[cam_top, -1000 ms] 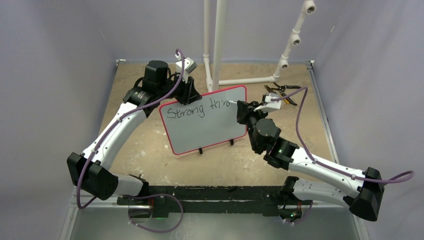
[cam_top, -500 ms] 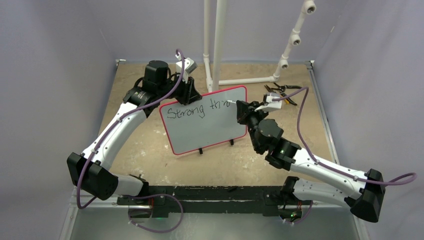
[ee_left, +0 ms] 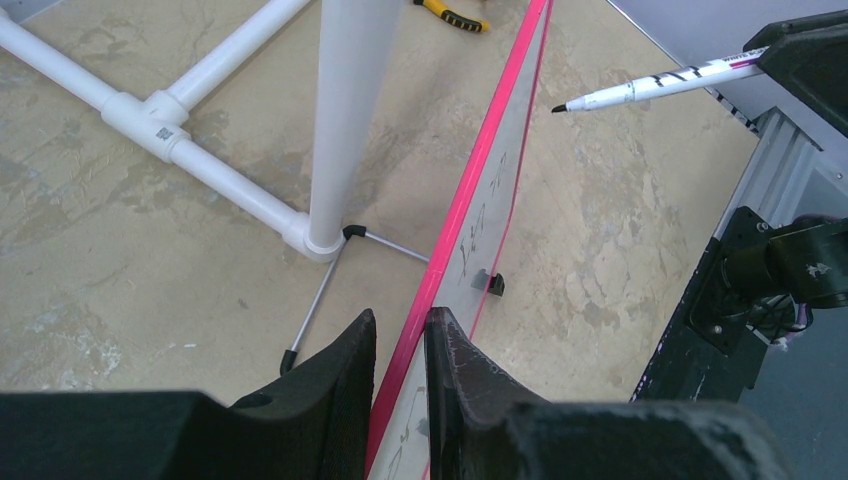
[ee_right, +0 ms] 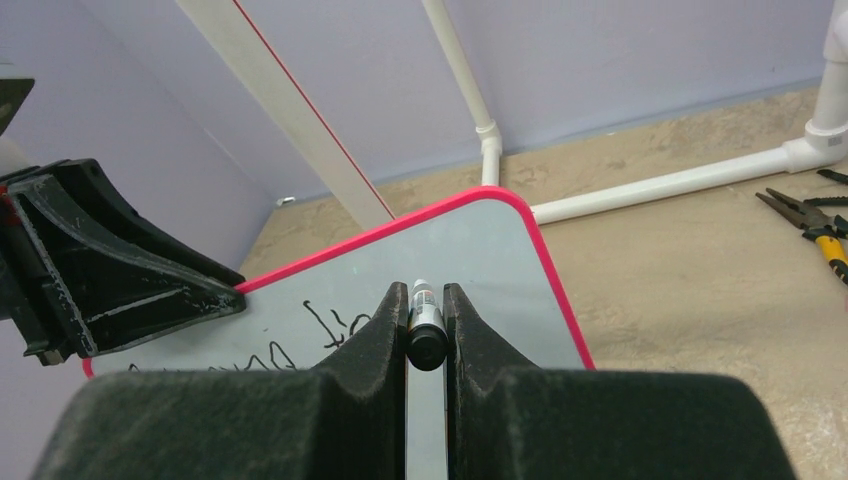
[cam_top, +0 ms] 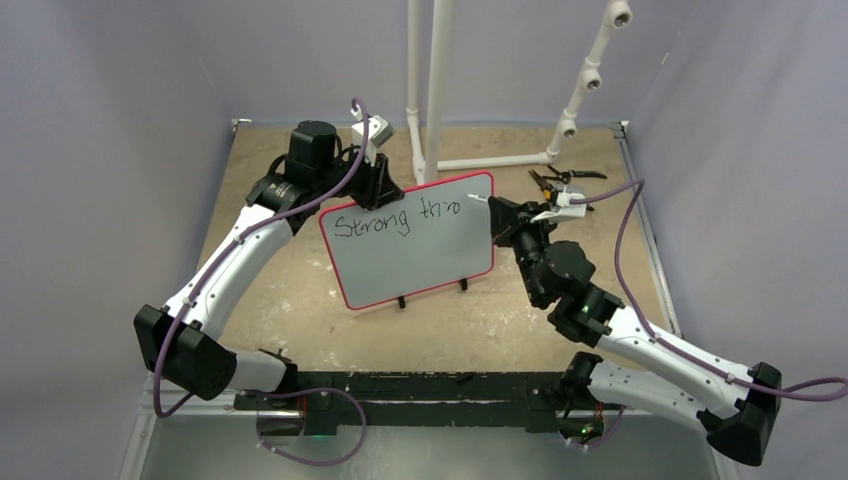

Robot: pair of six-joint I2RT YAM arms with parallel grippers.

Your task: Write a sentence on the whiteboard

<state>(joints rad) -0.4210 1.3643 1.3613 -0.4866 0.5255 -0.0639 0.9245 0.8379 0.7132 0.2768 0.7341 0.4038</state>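
Note:
The whiteboard (cam_top: 415, 255) stands upright on its two black feet mid-table, red-bordered. The sentence (cam_top: 395, 218) on it reads "Strong thro" in black along the top line. My left gripper (cam_top: 383, 188) is shut on the board's top left edge; in the left wrist view its jaws (ee_left: 400, 318) pinch the red rim (ee_left: 478, 170). My right gripper (cam_top: 503, 213) is shut on a white marker (ee_right: 425, 328), pointed at the board (ee_right: 480, 245) near its upper right corner. The marker (ee_left: 660, 84) has its tip a short gap off the board's face.
A white PVC pipe frame (cam_top: 437, 90) stands behind the board, its base tube (ee_left: 215, 165) close to the board's wire back stand (ee_left: 318, 300). Pliers with yellow handles (cam_top: 558, 186) lie at the back right. Purple-grey walls enclose the table.
My right arm has drawn back to the right, and the marker tip has come off the board after the "o". The left gripper and the board have not moved.

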